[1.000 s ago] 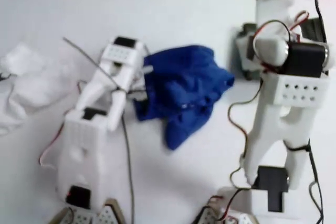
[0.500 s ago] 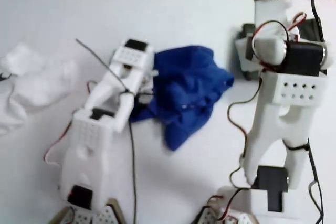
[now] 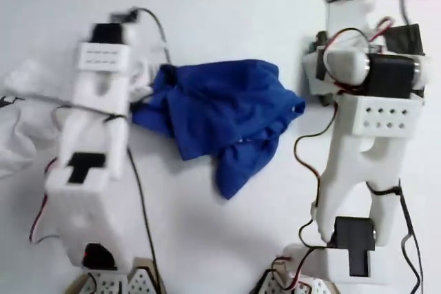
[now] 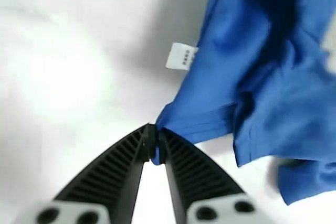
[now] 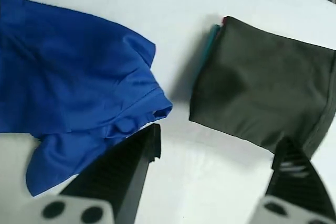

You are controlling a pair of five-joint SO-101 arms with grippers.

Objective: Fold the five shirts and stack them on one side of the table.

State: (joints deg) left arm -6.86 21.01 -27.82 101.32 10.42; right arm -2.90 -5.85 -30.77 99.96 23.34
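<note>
Since L pincer nips only the hem of the crumpled blue cotton shirt, at centre of desk, a hard tug could slip it free; R pincer gapes wide over folded dark-green shirt near desk's right edge.

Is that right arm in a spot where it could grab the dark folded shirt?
Probably yes: the right gripper hangs open close to the dark folded shirt, nothing between them; the blue shirt lies apart, beside it.

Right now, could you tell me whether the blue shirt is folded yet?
Not folded: the blue shirt lies crumpled in loose bunches, one edge pinched in the left gripper.
</note>
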